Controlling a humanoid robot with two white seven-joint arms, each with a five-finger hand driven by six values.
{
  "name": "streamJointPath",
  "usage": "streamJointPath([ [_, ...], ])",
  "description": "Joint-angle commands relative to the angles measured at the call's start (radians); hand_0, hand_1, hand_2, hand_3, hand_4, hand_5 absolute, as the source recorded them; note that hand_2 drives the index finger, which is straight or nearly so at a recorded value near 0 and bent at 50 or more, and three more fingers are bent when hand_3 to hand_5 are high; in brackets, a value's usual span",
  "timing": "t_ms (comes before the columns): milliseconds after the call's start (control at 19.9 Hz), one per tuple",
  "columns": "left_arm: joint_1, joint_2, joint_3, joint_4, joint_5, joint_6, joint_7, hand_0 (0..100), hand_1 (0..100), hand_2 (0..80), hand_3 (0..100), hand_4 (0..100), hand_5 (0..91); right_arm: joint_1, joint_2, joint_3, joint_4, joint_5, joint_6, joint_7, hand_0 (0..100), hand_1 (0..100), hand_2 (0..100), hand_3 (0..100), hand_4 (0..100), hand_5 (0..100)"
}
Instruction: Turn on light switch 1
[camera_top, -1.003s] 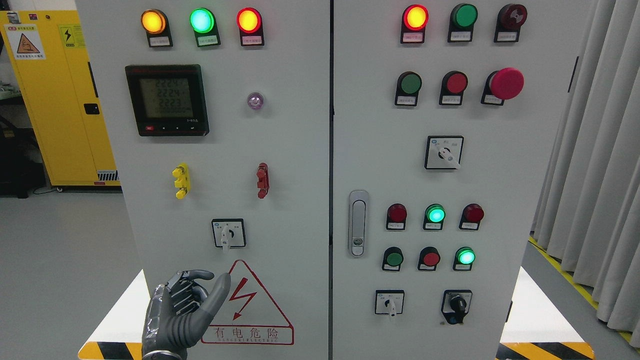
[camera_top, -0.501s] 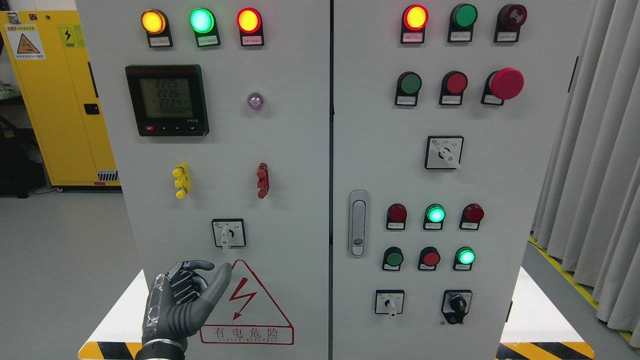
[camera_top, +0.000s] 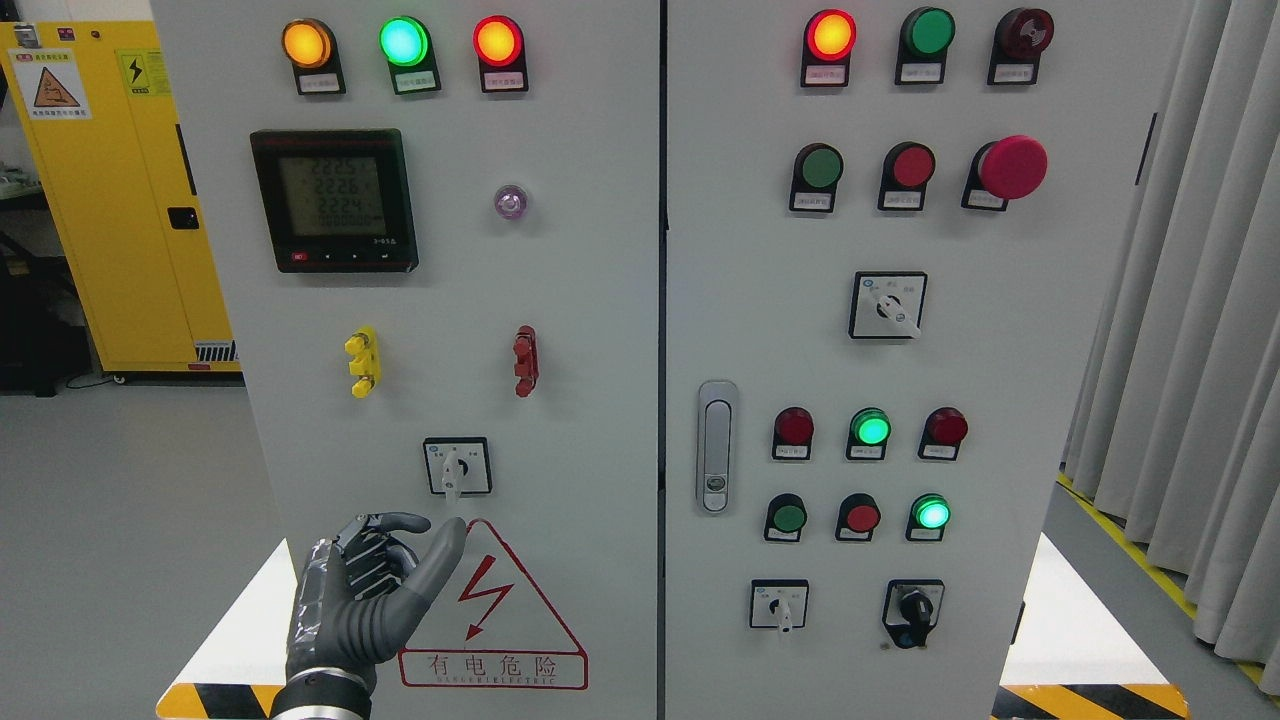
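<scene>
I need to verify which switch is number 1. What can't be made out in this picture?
- Head view: button labels too small to read.
- Rotary switch legend too small; no number legible.
- Left robot hand: wrist cut off by the bottom edge.
- Right robot hand: out of frame.
- Meter digits blurred.

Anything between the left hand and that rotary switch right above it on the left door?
Nothing: in the head view only bare grey panel separates the left hand from the rotary switch. The red warning triangle lies right of the hand.
</scene>
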Motion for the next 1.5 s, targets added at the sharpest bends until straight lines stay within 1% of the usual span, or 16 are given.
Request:
streamJointPath([
  [0, -0.027, -0.006, -0.002, 0.011, 0.000, 0.016, 0.000, 3, 69, 54.1, 90, 89, 87.5, 0.000, 0.000, 0.000, 0.000, 0.000, 0.000, 0.001, 0, 50, 4, 0, 0, 0],
  [150, -0.039, -0.012, -0.003, 0.015, 0.000, 0.019, 0.010, 3, 70, 53.8, 90, 89, 87.5, 0.000, 0.000, 0.000, 0.000, 0.000, 0.000, 0.001, 0, 50, 4, 0, 0, 0],
  [501, -0.058, -0.018, -0.006, 0.024, 0.000, 0.049, 0.011, 4, 70, 53.7, 90, 89, 87.5, 0.000, 0.000, 0.000, 0.000, 0.000, 0.000, 0.001, 0, 50, 4, 0, 0, 0],
  [702, -0.071, -0.020, -0.010, 0.028, 0.000, 0.053, 0.025, 4, 71, 53.5, 90, 89, 87.5, 0.000, 0.000, 0.000, 0.000, 0.000, 0.000, -0.001, 0, 50, 4, 0, 0, 0],
  [852, -0.082, -0.021, -0.011, 0.036, -0.002, 0.067, 0.025, 5, 71, 53.4, 90, 89, 87.5, 0.000, 0.000, 0.000, 0.000, 0.000, 0.000, 0.001, 0, 50, 4, 0, 0, 0],
  [1354, -0.088, -0.026, -0.016, 0.051, -0.003, 0.067, 0.025, 6, 71, 53.4, 90, 89, 87.5, 0.000, 0.000, 0.000, 0.000, 0.000, 0.000, -0.001, 0, 50, 4, 0, 0, 0],
  [1454, -0.088, -0.026, -0.016, 0.054, -0.005, 0.067, 0.026, 8, 70, 53.4, 90, 89, 87.6, 0.000, 0.000, 0.000, 0.000, 0.000, 0.000, 0.001, 0, 50, 4, 0, 0, 0],
])
